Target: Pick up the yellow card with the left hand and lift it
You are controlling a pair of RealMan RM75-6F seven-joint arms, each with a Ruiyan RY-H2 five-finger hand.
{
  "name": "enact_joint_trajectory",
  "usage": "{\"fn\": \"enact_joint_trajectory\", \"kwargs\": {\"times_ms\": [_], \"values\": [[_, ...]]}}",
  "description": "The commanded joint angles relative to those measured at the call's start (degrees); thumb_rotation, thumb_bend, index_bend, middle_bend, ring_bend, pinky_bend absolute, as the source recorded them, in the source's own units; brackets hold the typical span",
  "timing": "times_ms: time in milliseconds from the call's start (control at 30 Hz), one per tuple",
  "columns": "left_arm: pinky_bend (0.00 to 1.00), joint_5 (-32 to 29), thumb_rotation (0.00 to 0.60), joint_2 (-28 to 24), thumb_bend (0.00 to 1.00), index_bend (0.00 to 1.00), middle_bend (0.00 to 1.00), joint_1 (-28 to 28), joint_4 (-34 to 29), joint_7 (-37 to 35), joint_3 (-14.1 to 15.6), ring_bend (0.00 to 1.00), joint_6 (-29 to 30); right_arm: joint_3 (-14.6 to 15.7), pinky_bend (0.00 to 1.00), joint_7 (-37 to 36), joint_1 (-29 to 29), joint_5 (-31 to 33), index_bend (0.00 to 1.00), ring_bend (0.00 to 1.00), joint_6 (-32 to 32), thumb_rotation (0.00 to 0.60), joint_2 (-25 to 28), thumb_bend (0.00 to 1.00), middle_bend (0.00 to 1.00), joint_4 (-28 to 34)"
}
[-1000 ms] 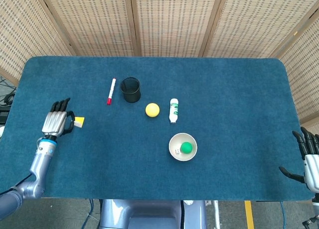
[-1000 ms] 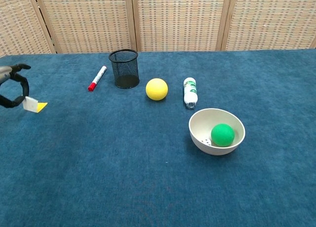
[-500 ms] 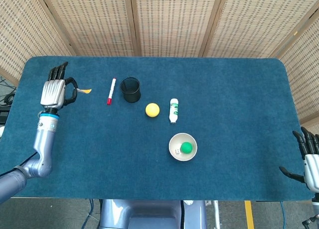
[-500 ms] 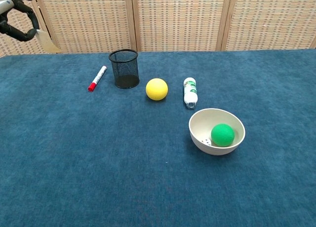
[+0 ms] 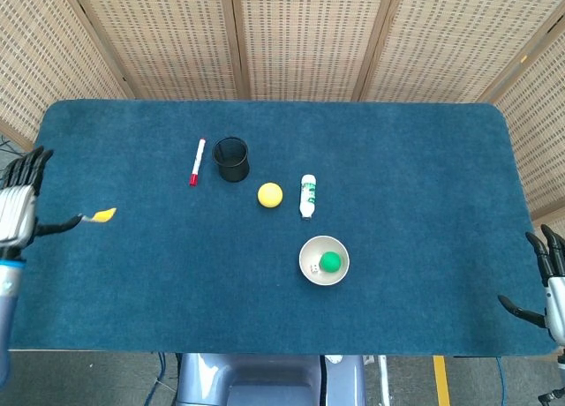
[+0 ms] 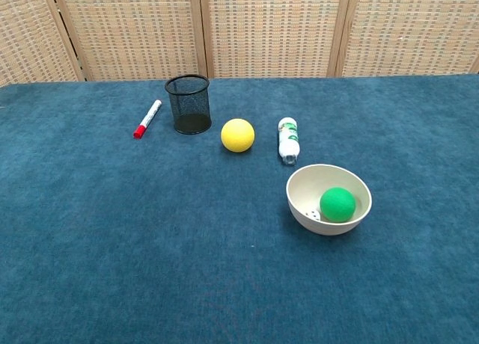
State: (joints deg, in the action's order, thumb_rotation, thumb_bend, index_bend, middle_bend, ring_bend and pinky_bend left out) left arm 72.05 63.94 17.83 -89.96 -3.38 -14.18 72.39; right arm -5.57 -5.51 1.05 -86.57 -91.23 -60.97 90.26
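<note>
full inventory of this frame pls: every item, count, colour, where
card: 1, yellow, far left, pinched at a fingertip of the left hand
marker: 1, white with red cap, lying on the table left of the cup
mesh cup: 1, black, upright, back centre-left
ball: 1, yellow, on the cloth between cup and bottle
bottle: 1, white with green label, lying on its side right of the yellow ball
bowl: 1, cream, in front of the bottle
ball: 1, green, inside the bowl
small white object: 1, inside the bowl beside the green ball; too small to identify
table: 1, blue cloth cover
left hand: far left edge, holding the card
right hand: lower right edge, fingers apart, holding nothing
</note>
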Motion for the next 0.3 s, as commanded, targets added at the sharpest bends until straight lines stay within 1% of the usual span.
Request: {"fn": "enact_joint_trajectory", "kwargs": {"times_ms": [33,100,167,233,300], "values": [[0.00,5.8,0.600,-1.9,0.00,0.00,0.00,-5.2,-1.9,-3.9,4.1,0.00,6.9,0.0,0.00,-0.5,-0.5,-0.6,0.05,0.00,-1.0,0.600,0.1,0.00,0.00,0.1],[0.00,8.1,0.600,-2.4,0.00,0.00,0.00,-7.7,-2.3,-5.0,6.4,0.00,9.2,0.0,0.00,-0.9,-0.7,-0.8,0.05,0.00,-1.6,0.600,0.3,0.00,0.00,0.1],[0.00,9.1,0.600,-3.1,0.00,0.00,0.00,-9.8,-3.3,-5.4,8.6,0.00,10.3,-0.1,0.00,-1.2,-0.9,-0.9,0.05,0.00,-2.0,0.600,0.5,0.00,0.00,0.1],[0.00,9.2,0.600,-3.6,0.00,0.00,0.00,-11.3,-4.2,-4.8,10.0,0.00,11.1,0.0,0.00,-1.4,-1.1,-1.2,0.05,0.00,-2.5,0.600,0.6,0.00,0.00,0.2],[0.00,9.9,0.600,-3.3,0.00,0.00,0.00,-12.2,-3.8,-3.4,10.9,0.00,12.0,0.0,0.00,-1.5,-1.3,-1.4,0.05,0.00,-2.8,0.600,0.6,0.00,0.00,0.1]]}}
